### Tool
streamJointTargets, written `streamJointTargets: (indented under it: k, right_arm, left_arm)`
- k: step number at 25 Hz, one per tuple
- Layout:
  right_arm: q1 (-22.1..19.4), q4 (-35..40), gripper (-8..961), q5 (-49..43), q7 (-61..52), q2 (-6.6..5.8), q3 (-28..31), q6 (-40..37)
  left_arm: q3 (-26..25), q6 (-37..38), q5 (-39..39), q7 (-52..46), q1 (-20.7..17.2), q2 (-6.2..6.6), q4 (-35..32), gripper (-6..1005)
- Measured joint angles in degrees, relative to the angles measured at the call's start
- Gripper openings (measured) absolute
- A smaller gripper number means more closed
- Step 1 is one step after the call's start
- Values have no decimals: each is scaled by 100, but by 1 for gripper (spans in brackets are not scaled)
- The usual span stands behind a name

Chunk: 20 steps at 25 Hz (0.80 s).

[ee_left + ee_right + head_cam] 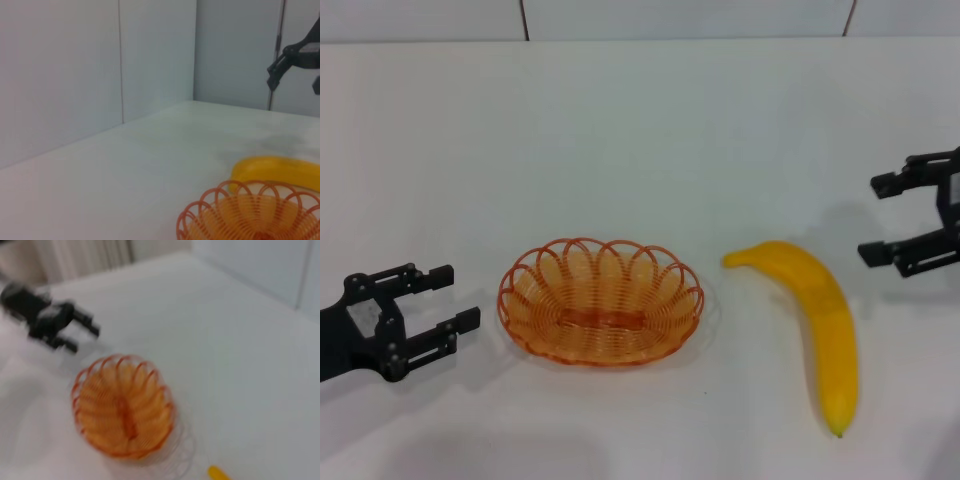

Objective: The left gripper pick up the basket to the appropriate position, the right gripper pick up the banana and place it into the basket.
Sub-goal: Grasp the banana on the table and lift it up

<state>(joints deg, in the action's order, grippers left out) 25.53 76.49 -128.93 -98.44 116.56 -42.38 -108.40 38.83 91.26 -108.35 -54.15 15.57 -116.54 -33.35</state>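
I see a plain white counter (640,130). Directly on it: the orange wire basket (600,300), upright, nothing inside, left of centre; the banana (815,325) just beside it on the right, lying flat, apart from the rim.

The left gripper (448,298) was a matte black claw with two flat, blocky fingers, small screws dotting its frame and a pale rectangular label on its body. The right gripper (878,218) was its black twin, angular and bracket-like, with a white label patch beside its fingers.
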Motion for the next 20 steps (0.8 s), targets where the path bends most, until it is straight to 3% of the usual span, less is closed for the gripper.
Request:
streamJointTargets:
  k: [5,10,20]
  right_arm:
    - [-24,223,888,-7,-226,1,-908,231]
    - [-25,-17,888,-85,-293,-2,-1805,828]
    - [21,-920,888,-310,-601,-12,-2123,1902]
  left_arm:
    - [-3,12,14,1,18,0,4,604]
    - [-7,9,9,2,19,0,5,604]
    - [-7,11,-17,15,23,0,16,604]
